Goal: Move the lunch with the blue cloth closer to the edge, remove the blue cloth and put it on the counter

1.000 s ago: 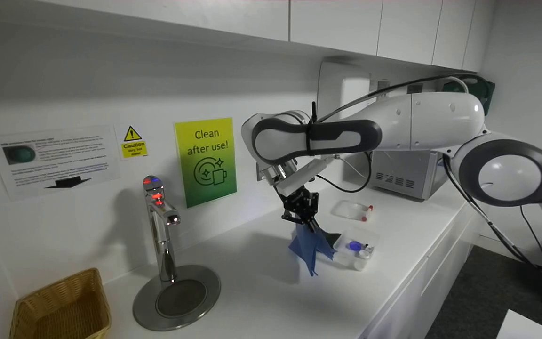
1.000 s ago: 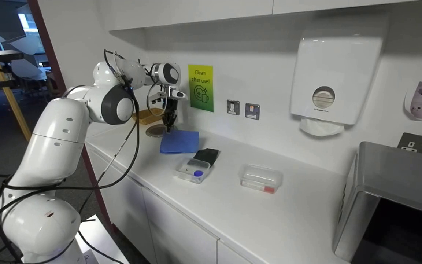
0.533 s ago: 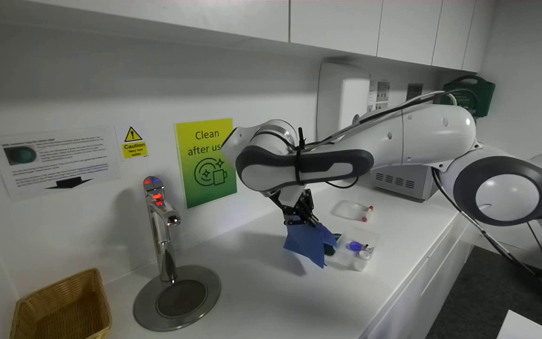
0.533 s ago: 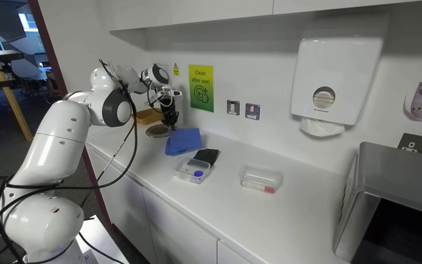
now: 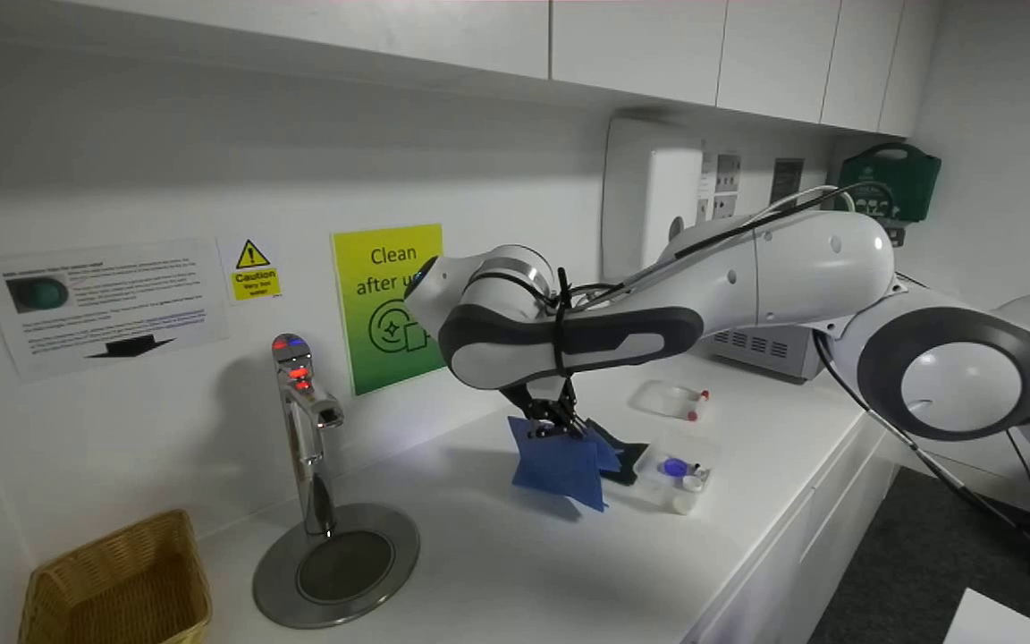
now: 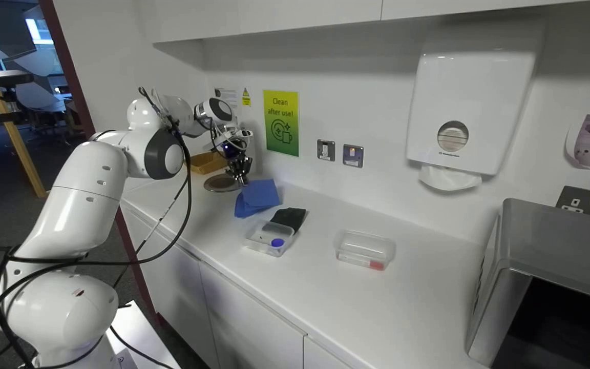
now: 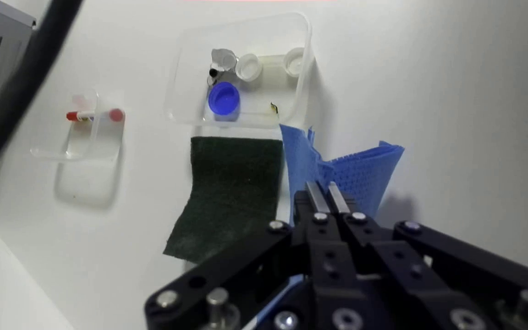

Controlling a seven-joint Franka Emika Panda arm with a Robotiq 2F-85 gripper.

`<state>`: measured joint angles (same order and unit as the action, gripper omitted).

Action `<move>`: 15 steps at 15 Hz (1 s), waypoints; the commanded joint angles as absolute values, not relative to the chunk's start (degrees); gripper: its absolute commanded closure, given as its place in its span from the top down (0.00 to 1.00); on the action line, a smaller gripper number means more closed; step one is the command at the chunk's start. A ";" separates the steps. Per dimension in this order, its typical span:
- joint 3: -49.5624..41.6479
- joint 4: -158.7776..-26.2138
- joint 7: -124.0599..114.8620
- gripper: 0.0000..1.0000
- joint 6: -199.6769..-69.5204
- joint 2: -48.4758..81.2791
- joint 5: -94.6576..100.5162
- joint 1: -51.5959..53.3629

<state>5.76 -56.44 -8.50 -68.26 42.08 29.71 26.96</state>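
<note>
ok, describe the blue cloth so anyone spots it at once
Over the white counter with the round steel sink, find the black gripper. The blue cloth is pinched in its closed jaws. Unlike the dark green cloth lying nearby, it is medium blue and held.

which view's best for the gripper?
Wrist view: the gripper is close up there, both fingers visible, shut on the blue cloth. Both exterior views show it small and dark at the cloth, fingers hard to make out.

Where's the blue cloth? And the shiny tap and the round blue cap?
Blue cloth (image 5: 560, 470): in an exterior view, on its broad middle.
Shiny tap (image 5: 310, 452): in an exterior view, on its upright body.
Round blue cap (image 7: 223, 98): in the wrist view, inside its rim.
</note>
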 commanded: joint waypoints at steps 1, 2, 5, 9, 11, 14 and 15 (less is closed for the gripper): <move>6.98 -57.16 -5.38 0.01 -71.78 41.61 28.89 26.10; 7.18 -57.38 -5.00 0.01 -72.63 41.72 28.70 26.05; 7.61 -57.72 -4.55 0.36 -73.68 42.26 28.59 26.16; 7.93 -58.10 -5.79 0.66 -74.42 41.99 27.83 25.72; 8.23 -58.31 -7.79 0.81 -75.75 41.21 25.54 24.79; 9.24 -59.94 -9.17 0.99 -80.60 38.76 18.76 21.77; 9.46 -60.45 -9.25 1.00 -81.77 38.05 16.48 20.69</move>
<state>7.66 -57.02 -8.35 -78.18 42.38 22.23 24.60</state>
